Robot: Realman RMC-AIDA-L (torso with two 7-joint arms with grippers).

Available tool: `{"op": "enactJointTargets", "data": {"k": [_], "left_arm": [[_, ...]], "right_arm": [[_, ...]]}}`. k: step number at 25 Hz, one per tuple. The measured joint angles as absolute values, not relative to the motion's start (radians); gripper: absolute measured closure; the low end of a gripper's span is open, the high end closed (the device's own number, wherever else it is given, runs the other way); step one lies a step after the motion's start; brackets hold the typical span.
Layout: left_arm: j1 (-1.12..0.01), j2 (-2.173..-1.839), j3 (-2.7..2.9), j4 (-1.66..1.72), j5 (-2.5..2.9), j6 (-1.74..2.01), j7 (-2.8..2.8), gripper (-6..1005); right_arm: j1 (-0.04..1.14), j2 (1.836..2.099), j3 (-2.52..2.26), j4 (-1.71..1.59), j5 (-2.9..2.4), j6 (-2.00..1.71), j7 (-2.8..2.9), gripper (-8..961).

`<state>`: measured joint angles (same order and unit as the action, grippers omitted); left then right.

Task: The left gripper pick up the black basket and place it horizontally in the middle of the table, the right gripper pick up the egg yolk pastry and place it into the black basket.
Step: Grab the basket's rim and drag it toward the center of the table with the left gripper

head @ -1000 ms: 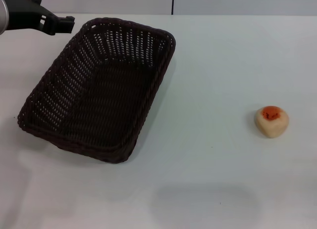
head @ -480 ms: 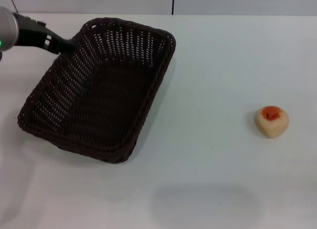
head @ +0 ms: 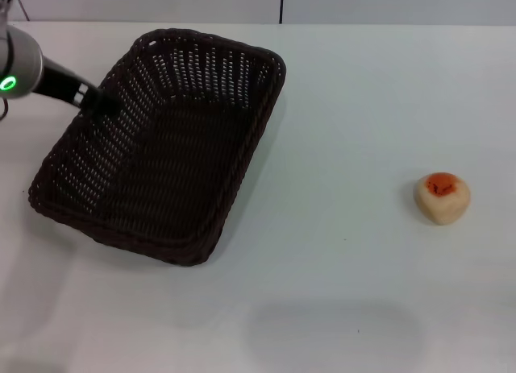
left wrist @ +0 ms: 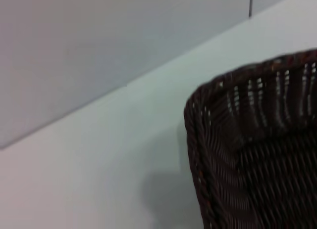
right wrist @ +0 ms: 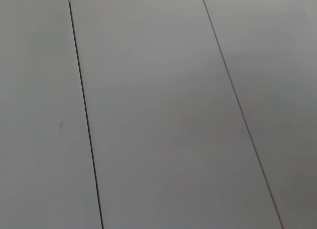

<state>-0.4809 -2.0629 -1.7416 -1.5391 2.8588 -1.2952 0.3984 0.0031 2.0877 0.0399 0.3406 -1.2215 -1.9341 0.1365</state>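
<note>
The black basket [head: 262,123] lies at an angle on the left half of the white table [head: 355,99], empty. My left gripper [head: 100,104] reaches in from the left edge and sits at the basket's far-left rim, dark against the dark weave. The left arm shows a glowing green ring [head: 8,84]. One corner of the basket shows in the left wrist view [left wrist: 233,140]. The egg yolk pastry [head: 442,197] lies alone at the right of the table, orange patch up. My right gripper is out of view; its wrist view shows only grey panels.
A grey wall with a dark vertical seam [head: 282,4] runs behind the table's far edge. White tabletop lies between the basket and the pastry.
My left arm has come down and to the right, from above the basket's far-left corner onto its left rim. The basket and the pastry have not moved.
</note>
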Motion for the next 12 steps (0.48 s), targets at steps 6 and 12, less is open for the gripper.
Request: {"op": "enactJointTargets", "data": {"k": [6,12], "left_arm": [[-0.528,-2.062,-1.748,-1.438,2.866,-1.311,0.395,263],[-0.585,-2.062,-1.755,-1.331,2.866,-1.294,0.395,268]], "right_arm": [[0.005,2.088,0.04,0.341,-1.223,-1.934,0.136,157],[0.005,2.088,0.04,0.341,-1.223,-1.933,0.136,158]]}}
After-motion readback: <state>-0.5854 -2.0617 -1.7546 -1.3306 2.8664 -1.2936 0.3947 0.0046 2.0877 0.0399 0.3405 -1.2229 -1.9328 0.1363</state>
